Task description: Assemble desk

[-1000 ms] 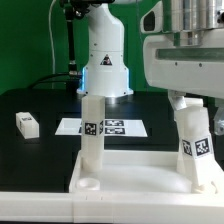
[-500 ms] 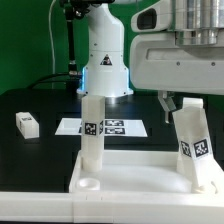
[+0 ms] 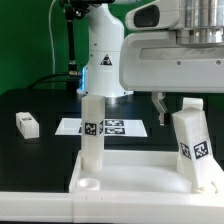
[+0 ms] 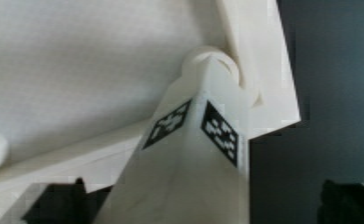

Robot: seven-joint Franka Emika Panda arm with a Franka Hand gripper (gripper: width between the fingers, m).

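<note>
The white rimmed tabletop (image 3: 130, 186) lies at the front. One white tagged leg (image 3: 93, 130) stands upright in its corner on the exterior view's left. A second tagged leg (image 3: 194, 148) stands in the corner on the right. My gripper (image 3: 172, 106) hangs just above this right leg, open, with its fingers apart from the leg's top. In the wrist view this leg (image 4: 197, 150) rises between my two dark fingertips (image 4: 62, 202), which stand wide on either side without touching it. The tabletop (image 4: 90, 70) shows behind it.
A small white tagged block (image 3: 27, 124), perhaps another leg seen end-on, lies on the black table at the exterior view's left. The marker board (image 3: 115, 127) lies behind the tabletop. The arm's white base (image 3: 105, 60) stands at the back.
My gripper has opened a little wider above the right leg. The leg leans in its corner, its top shifted a little to the left, and the gripper has turned.
</note>
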